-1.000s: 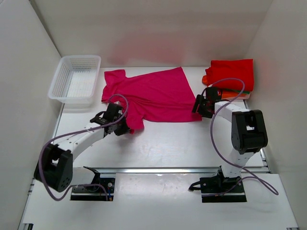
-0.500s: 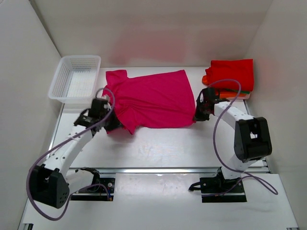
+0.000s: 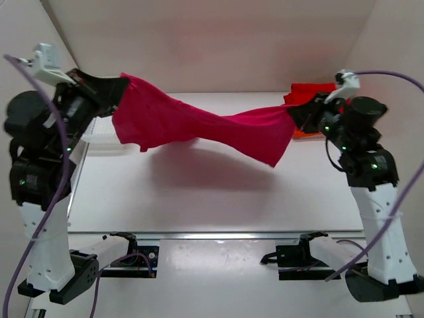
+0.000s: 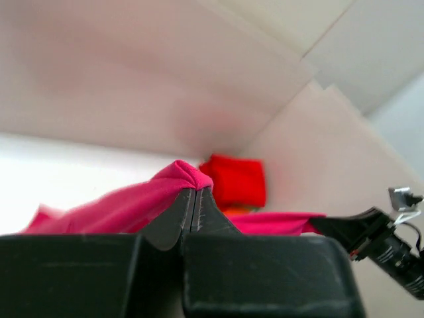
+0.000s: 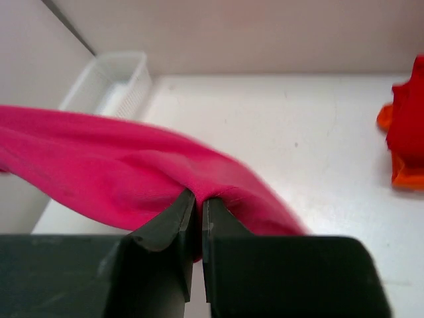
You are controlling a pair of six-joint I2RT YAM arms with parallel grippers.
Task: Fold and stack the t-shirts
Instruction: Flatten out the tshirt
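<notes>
The magenta-pink t-shirt (image 3: 199,126) hangs stretched in the air above the table, twisted along its length. My left gripper (image 3: 118,89) is shut on its left end, raised high at the upper left. My right gripper (image 3: 296,114) is shut on its right end at the upper right. The left wrist view shows pink cloth (image 4: 126,202) pinched between the closed fingers (image 4: 193,192). Pink cloth (image 5: 132,172) bunches at my closed right gripper (image 5: 198,199) in the right wrist view. A folded bright red t-shirt (image 3: 311,89) lies at the back right on an orange one (image 3: 306,134).
A white mesh basket (image 5: 116,79) stands at the back left, mostly hidden behind my left arm in the top view. White walls enclose the table (image 3: 212,192) on three sides. A metal rail (image 3: 212,235) runs along the near edge.
Both arms have risen from the table, lifting the pink t-shirt off the surface and stretching it between them. The right gripper closed on the shirt's right edge.
</notes>
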